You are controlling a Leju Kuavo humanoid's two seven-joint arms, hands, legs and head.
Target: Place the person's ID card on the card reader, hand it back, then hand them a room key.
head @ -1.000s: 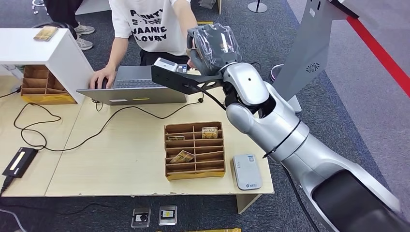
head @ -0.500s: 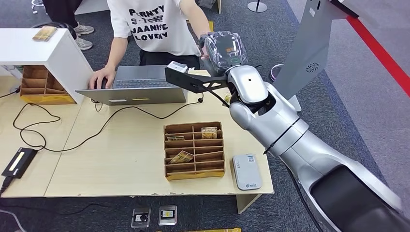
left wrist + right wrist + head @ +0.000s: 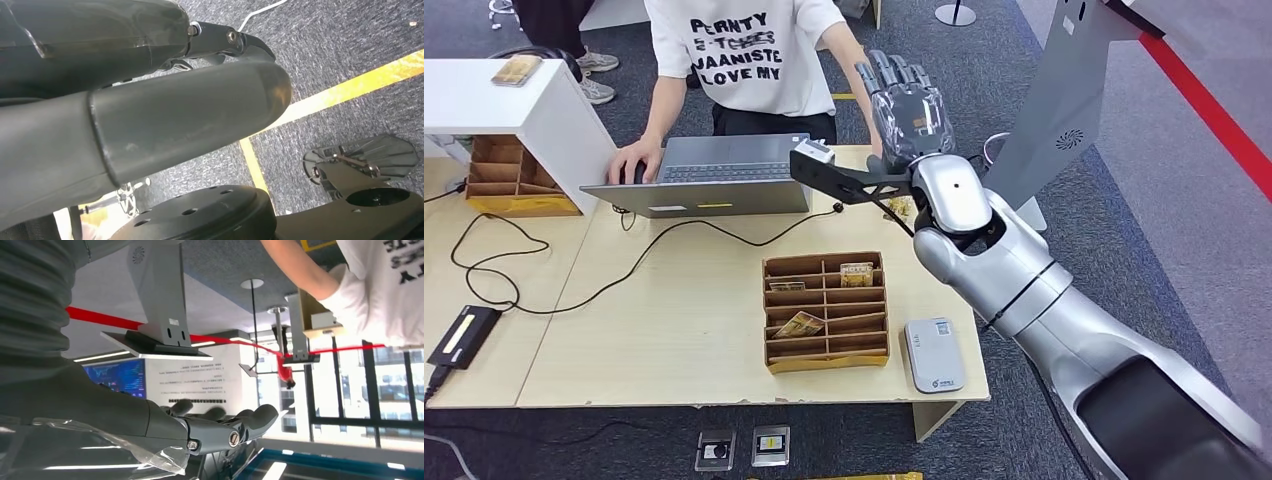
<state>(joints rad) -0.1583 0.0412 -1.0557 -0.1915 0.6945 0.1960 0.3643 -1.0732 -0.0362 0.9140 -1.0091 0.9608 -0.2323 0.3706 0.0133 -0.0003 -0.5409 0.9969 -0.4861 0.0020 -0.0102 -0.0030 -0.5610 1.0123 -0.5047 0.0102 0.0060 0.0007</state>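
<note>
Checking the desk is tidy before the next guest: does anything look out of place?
Yes: one card sits tilted across its slot in the cardboard organiser.

Right robot hand (image 3: pixel 907 110) raised, fingers extended, holding nothing.

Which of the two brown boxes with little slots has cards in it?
The cardboard organizer in the middle of the table, beside the white card reader, has cards in several slots. The other cardboard organizer, under the white shelf, looks empty.
</note>
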